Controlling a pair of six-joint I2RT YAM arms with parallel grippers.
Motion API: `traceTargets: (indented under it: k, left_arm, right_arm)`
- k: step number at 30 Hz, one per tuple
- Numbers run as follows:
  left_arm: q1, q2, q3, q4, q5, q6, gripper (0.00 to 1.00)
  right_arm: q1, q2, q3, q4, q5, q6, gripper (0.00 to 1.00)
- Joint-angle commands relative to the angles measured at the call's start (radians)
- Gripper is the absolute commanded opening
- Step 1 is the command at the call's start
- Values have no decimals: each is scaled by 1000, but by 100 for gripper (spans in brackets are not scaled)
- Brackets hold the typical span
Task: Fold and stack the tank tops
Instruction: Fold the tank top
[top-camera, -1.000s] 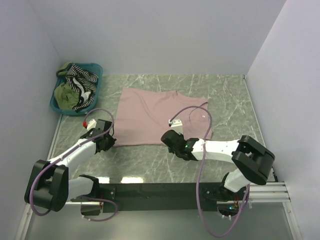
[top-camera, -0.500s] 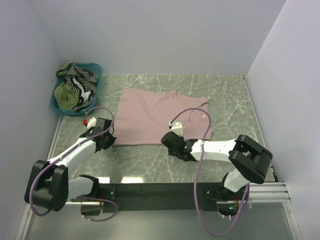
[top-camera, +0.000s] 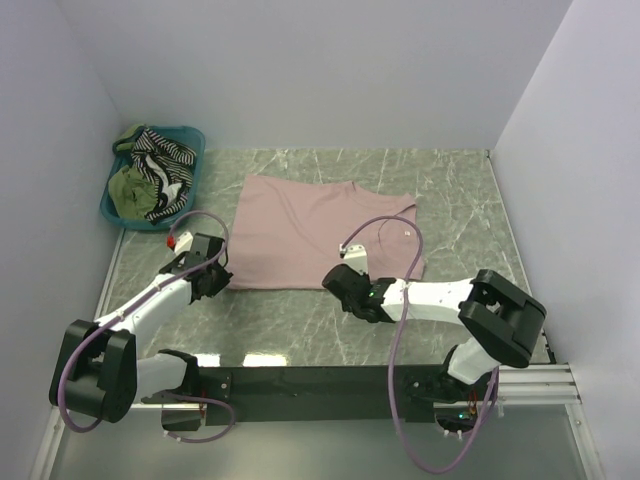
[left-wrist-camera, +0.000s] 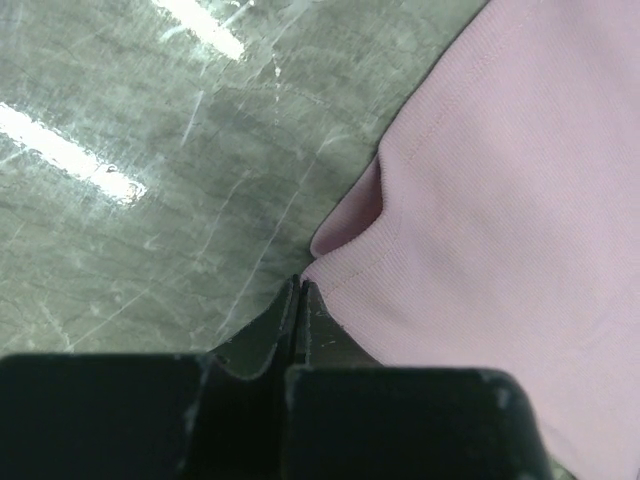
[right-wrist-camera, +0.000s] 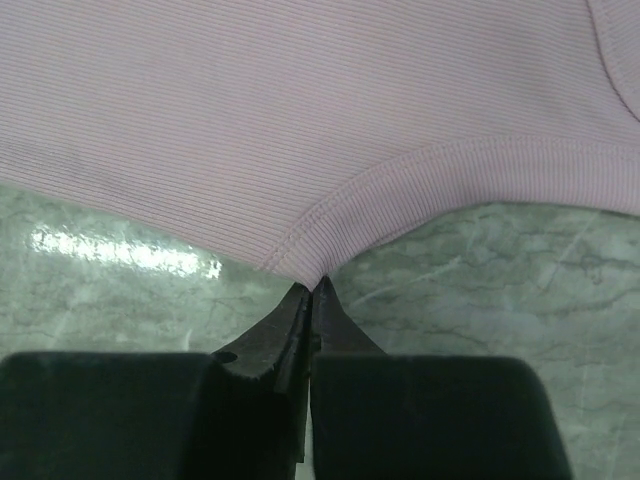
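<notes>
Walls of pale grey board (top-camera: 300, 70) close the green marbled tabletop (top-camera: 460, 190) on its left, far and right sides. A black mounting rail (top-camera: 320, 382) with both arm bases runs along the near edge. Bare marble shows in a wide band to the right of the cloth, in a narrower band behind it, and in a strip between its near hem and the rail. A teal plastic basket (top-camera: 196, 136) sits in the far left corner against the wall. It holds a black-and-white striped top (top-camera: 165, 152) and an olive green top (top-camera: 128, 190), both bunched.

A plain dusty pink ribbed-cloth tank top (top-camera: 300, 230) lies spread flat at mid-table, well apart from the basket. The left gripper (left-wrist-camera: 300, 288) has its jaws together on the near left corner of the pink tank top, where the stitched hem puckers into a small fold just beyond the tips. The right gripper (right-wrist-camera: 312, 290) is clamped on the near hem further right, and the hem is drawn to a point at its tips. Fine ribbing runs across the fabric, and its edges are double-stitched. On the right side, the far edge steps down at a notch.
</notes>
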Motion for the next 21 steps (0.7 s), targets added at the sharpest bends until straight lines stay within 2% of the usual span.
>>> traceTargets:
  k: [1, 9, 16, 21]
  left_arm:
    - [6, -12, 44, -14, -15, 21, 1]
    - [9, -46, 44, -81, -36, 27, 1]
    - [9, -42, 63, -83, -8, 11, 1]
    - [9, 15, 139, -83, 1, -1, 1]
  right_arm:
    - [6, -65, 30, -60, 43, -8, 0]
    - [6, -209, 8, -156, -7, -10, 0]
    - [8, -168, 51, -182, -38, -45, 0]
    - [-15, -116, 109, -202, -24, -91, 0]
